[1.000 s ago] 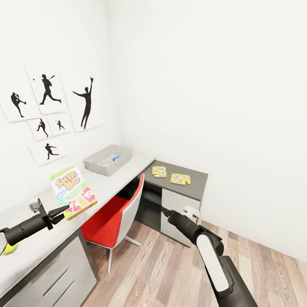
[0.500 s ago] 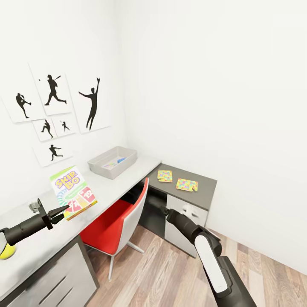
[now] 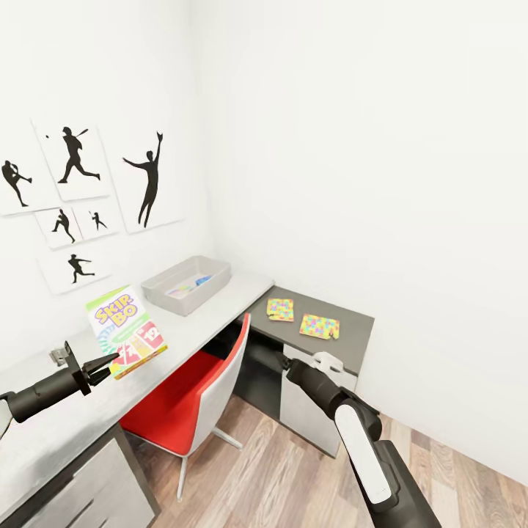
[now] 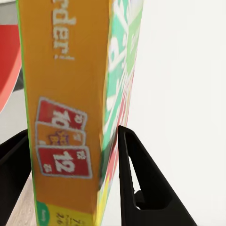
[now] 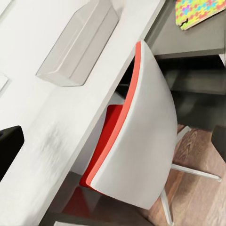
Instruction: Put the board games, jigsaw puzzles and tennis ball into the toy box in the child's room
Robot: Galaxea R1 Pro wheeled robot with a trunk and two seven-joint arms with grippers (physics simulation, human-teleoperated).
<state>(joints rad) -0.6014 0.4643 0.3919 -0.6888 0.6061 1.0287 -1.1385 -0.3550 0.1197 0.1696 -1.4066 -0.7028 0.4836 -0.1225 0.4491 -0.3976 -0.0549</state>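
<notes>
My left gripper [image 3: 110,364] is shut on the lower edge of the green Skip-Bo board game [image 3: 125,330], holding it upright above the white table [image 3: 220,301]. In the left wrist view the game box [image 4: 66,113] sits clamped between the black fingers [image 4: 141,179]. The grey toy box [image 3: 187,284] stands farther along the table against the wall, with colourful flat items inside. Two jigsaw puzzles [image 3: 280,309] [image 3: 320,326] lie on the dark corner desk. My right gripper [image 3: 281,361] hovers open near the chair, its fingers [image 5: 9,148] spread wide. The tennis ball and bed are out of view.
A red and white chair [image 3: 194,381] is tucked under the table between my arms, also seen close in the right wrist view as chair [image 5: 141,136]. Grey drawers [image 3: 81,484] stand below my left arm. Wood floor [image 3: 293,477] lies open to the right.
The camera has swung, shifting the whole room sideways and dropping the tennis ball out of the lower left corner. Both arms hold the same pose, and the left still grips the game.
</notes>
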